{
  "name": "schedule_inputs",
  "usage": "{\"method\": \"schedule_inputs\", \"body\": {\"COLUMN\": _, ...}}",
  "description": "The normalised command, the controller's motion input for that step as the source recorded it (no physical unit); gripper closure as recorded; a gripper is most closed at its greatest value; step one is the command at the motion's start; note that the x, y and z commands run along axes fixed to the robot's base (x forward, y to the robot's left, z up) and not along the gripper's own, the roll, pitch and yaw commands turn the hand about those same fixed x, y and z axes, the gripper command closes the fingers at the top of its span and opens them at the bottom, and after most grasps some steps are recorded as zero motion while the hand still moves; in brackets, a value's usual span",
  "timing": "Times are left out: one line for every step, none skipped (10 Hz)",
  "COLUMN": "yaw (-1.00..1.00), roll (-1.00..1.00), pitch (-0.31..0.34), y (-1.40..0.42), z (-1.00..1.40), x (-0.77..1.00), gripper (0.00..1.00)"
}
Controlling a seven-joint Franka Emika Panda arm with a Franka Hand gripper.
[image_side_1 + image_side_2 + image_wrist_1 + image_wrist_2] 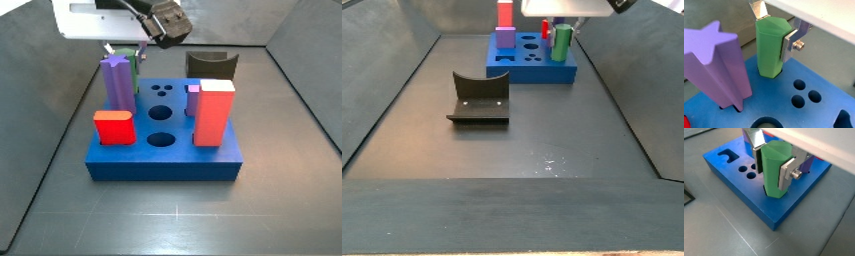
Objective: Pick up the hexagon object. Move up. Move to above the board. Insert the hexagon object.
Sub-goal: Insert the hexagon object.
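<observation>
The hexagon object (pixel 771 47), a slim green post, stands upright with its lower end in a hole near a corner of the blue board (pixel 817 80). My gripper (pixel 774 36) is shut on it, one silver finger on each side, in both wrist views (pixel 771 170). The board (pixel 737 183) and the post (pixel 773 168) show there too. In a side view the post (pixel 130 58) is mostly hidden behind the purple star post (pixel 118 85), under the gripper (pixel 134 45). In the other side view the gripper (pixel 563 22) holds the post (pixel 561 42) at the board's (pixel 543 72) right end.
The board also bears a tall red block (pixel 214 112), a short red block (pixel 114 127) and a small purple block (pixel 193 90). Three small round holes (pixel 163 92) and two large round holes (pixel 160 139) are open. The dark fixture (pixel 478 98) stands on the floor.
</observation>
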Motion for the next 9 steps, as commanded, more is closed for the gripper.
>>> {"method": "schedule_inputs", "body": {"yaw": 0.04, "roll": 0.17, "pitch": -0.119, "y": -0.07, "z": -0.56, "x": 0.0, "gripper": 1.0}}
{"method": "schedule_inputs", "body": {"yaw": 0.04, "roll": 0.21, "pitch": -0.101, "y": -0.13, "z": -0.56, "x": 0.0, "gripper": 1.0}}
{"method": "schedule_inputs", "body": {"yaw": 0.01, "roll": 0.24, "pitch": -0.051, "y": -0.16, "z": -0.55, "x": 0.0, "gripper": 1.0}}
{"method": "schedule_inputs", "body": {"yaw": 0.0, "roll": 0.2, "pitch": -0.027, "y": -0.15, "z": -0.52, "x": 0.01, "gripper": 1.0}}
{"method": "schedule_inputs", "body": {"yaw": 0.0, "roll": 0.19, "pitch": -0.074, "y": -0.17, "z": -0.53, "x": 0.0, "gripper": 1.0}}
{"method": "schedule_inputs", "body": {"yaw": 0.0, "roll": 0.14, "pitch": -0.12, "y": -0.16, "z": -0.5, "x": 0.0, "gripper": 1.0}}
{"method": "schedule_inputs", "body": {"yaw": 0.0, "roll": -0.04, "pitch": -0.131, "y": 0.0, "z": -0.17, "x": -0.03, "gripper": 1.0}}
{"method": "schedule_inputs", "body": {"yaw": 0.0, "roll": 0.0, "pitch": -0.06, "y": 0.0, "z": -0.04, "x": -0.03, "gripper": 1.0}}
{"method": "schedule_inputs", "body": {"yaw": 0.0, "roll": 0.0, "pitch": 0.0, "y": 0.0, "z": 0.0, "x": 0.0, "gripper": 1.0}}
